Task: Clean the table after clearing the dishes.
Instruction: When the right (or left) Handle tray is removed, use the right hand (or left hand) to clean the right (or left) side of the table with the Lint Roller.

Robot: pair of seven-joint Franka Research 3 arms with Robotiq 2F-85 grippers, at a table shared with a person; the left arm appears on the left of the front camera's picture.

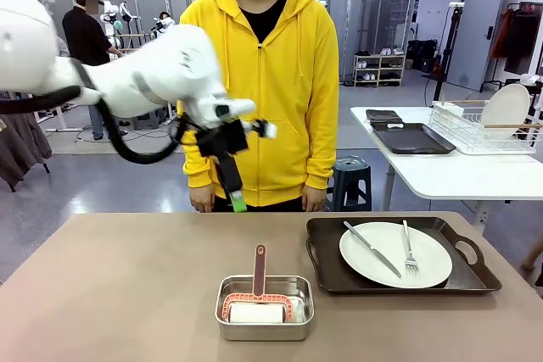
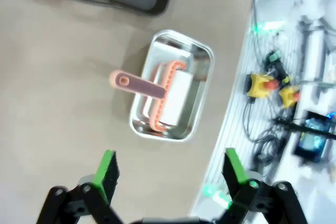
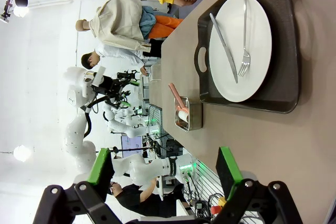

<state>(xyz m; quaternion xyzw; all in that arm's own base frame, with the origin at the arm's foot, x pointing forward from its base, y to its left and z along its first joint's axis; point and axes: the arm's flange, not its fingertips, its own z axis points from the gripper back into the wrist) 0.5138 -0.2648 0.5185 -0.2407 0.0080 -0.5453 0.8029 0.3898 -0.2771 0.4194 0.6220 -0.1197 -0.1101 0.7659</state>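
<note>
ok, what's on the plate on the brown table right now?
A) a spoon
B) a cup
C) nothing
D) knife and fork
D: a knife and a fork lie apart on the plate, which sits in the tray.

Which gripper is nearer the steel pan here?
Left. The left gripper hovers open above the pan; the right gripper is on the tray's far side from it.

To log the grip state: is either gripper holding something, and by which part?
Nothing is held: the left gripper and right gripper are both open and empty.
</note>
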